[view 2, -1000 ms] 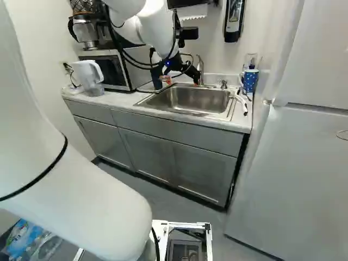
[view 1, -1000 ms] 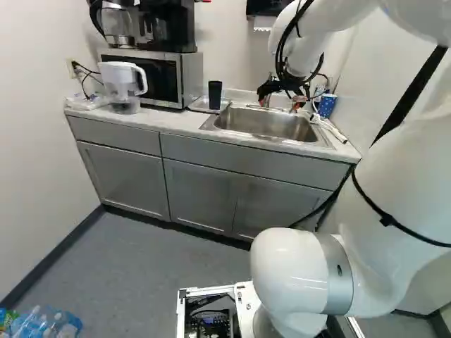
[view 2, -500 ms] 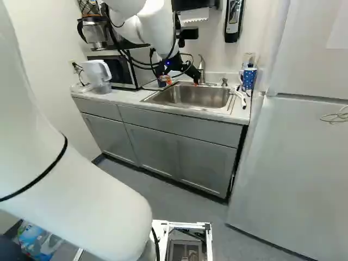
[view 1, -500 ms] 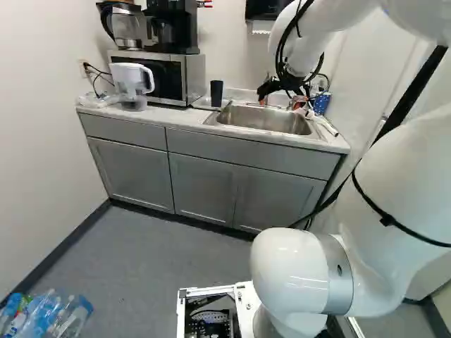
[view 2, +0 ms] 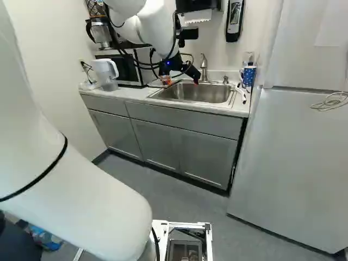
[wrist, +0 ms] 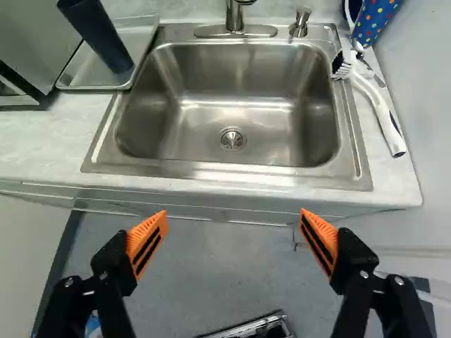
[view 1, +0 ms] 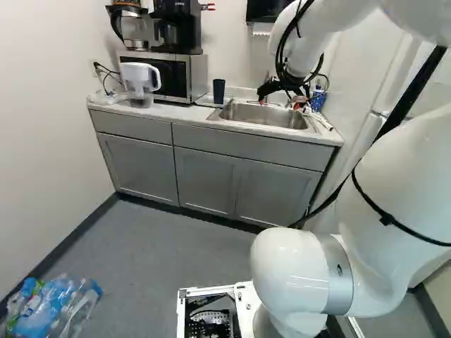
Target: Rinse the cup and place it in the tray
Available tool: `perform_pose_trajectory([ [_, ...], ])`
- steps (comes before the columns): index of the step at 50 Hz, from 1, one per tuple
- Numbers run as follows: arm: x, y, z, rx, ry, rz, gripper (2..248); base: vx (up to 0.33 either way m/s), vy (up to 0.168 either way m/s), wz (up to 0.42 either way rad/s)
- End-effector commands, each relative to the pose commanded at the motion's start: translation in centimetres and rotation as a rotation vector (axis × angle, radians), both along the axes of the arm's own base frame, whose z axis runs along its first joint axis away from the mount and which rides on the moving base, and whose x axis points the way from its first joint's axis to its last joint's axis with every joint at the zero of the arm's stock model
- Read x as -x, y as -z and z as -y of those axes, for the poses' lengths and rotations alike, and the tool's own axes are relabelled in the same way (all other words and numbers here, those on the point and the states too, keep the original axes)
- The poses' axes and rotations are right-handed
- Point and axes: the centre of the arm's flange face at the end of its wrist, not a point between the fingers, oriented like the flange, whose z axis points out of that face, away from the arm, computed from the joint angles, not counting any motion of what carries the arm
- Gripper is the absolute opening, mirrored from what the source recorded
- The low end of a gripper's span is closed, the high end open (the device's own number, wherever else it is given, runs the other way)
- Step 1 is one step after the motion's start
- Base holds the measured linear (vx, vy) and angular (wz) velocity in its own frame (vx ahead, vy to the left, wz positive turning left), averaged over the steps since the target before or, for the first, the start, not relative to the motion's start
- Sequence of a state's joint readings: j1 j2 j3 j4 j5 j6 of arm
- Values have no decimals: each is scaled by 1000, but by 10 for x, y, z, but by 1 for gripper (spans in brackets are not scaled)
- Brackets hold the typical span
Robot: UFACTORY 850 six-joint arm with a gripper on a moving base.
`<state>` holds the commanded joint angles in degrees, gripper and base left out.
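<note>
The tool [wrist: 232, 218] hangs empty, its 2 fingers spread wide with the sink [wrist: 232, 172] ahead, while a tall dark cup [wrist: 96, 35] stands upright in the tray [wrist: 81, 67] and a dotted mug [wrist: 377, 20] sits across the basin; which of the 2 the task means is unclear. The dark cup, likely light, stiff plastic and slick once wet, calls for a level, 2-sided hold at mid-wall. The mug, probably heavier ceramic that could chip, would want a firm grasp around its body, clear of the handle.
</note>
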<state>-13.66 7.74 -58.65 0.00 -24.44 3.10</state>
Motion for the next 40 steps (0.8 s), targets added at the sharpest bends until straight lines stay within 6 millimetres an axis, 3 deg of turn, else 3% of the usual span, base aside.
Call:
perform_pose_trajectory([
  [40,0,2,-1,1,-2,3,247,-30,11,2],
])
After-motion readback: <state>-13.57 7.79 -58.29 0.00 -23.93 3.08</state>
